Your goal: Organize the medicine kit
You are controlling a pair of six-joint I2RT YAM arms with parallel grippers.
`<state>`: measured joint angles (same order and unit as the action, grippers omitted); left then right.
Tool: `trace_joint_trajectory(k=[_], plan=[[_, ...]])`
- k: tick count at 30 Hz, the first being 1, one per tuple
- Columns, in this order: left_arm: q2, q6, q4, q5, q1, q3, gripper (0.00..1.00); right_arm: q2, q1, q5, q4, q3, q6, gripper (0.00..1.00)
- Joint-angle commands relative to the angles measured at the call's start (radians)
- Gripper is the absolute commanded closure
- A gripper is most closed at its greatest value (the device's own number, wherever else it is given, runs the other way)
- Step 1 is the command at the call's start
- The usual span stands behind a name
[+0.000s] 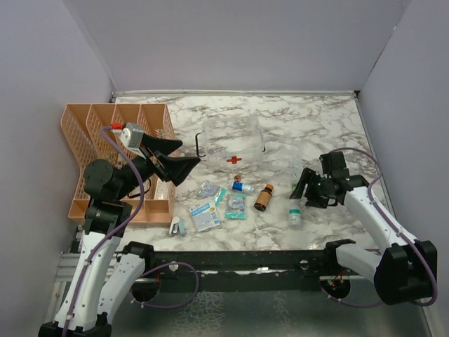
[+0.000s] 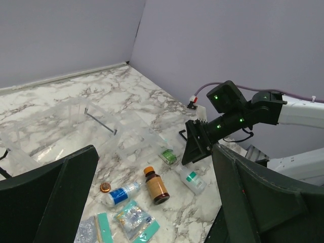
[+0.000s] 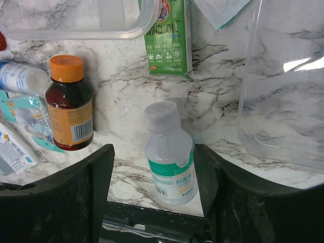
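The medicine kit point(image 1: 231, 140) is a clear box with a red cross and a black handle, at mid-table; it also shows in the left wrist view point(image 2: 66, 126). A white bottle with a green label point(image 3: 169, 157) lies between the open fingers of my right gripper point(image 3: 154, 192), low over the table point(image 1: 303, 189); I cannot tell if they touch it. An amber bottle point(image 1: 264, 198), a blue-label bottle point(image 1: 243, 187), a green box point(image 3: 167, 38) and several packets point(image 1: 205, 216) lie in front of the kit. My left gripper point(image 1: 179, 160) is open and empty, raised left of the kit.
An orange lattice organizer point(image 1: 105, 140) stands at the left, under my left arm. A clear plastic piece point(image 3: 283, 91) lies right of the white bottle. A small orange cap point(image 1: 238, 178) and a small white item point(image 1: 177, 226) lie on the marble. Walls close the back and sides.
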<state>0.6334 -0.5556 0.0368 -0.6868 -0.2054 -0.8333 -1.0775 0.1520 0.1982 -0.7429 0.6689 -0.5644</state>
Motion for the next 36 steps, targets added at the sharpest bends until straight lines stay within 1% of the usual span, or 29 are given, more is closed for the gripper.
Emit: trace_joint_trajectory(k=[1,3,10,13,17,20,22,30,31,32,36], plan=[[0.002,0.000,0.032,0.044,-0.006,0.007,0.01,0.015,0.029,-0.047,0.048,-0.005,-0.036,0.34],[0.003,0.000,0.032,0.053,-0.006,0.010,0.01,0.008,0.066,-0.074,0.047,-0.009,-0.052,0.34],[-0.001,-0.006,0.032,0.079,-0.006,0.020,0.01,-0.040,0.231,-0.254,0.005,-0.001,-0.154,0.33],[-0.009,-0.007,0.029,0.087,-0.006,0.027,0.01,-0.042,0.263,-0.303,-0.011,-0.001,-0.187,0.34],[-0.020,0.019,0.004,0.106,-0.006,0.025,0.01,-0.060,0.296,-0.360,-0.038,0.000,-0.232,0.40],[-0.012,0.099,-0.062,0.169,-0.005,-0.024,0.01,-0.080,0.317,-0.366,-0.048,0.003,-0.247,0.42],[-0.003,0.126,-0.084,0.191,-0.006,-0.045,0.01,-0.082,0.335,-0.357,-0.046,-0.004,-0.251,0.42],[-0.003,0.099,-0.056,0.174,-0.006,0.005,0.01,-0.063,0.372,-0.252,-0.026,-0.046,-0.251,0.40],[-0.001,0.096,-0.051,0.167,-0.006,0.007,0.01,-0.061,0.374,-0.251,-0.027,-0.047,-0.254,0.41],[0.012,0.077,-0.042,0.147,-0.006,0.012,0.01,-0.064,0.382,-0.263,-0.027,-0.054,-0.264,0.44],[0.025,0.054,-0.029,0.138,-0.006,0.034,0.01,-0.076,0.403,-0.267,0.001,-0.073,-0.292,0.48]])
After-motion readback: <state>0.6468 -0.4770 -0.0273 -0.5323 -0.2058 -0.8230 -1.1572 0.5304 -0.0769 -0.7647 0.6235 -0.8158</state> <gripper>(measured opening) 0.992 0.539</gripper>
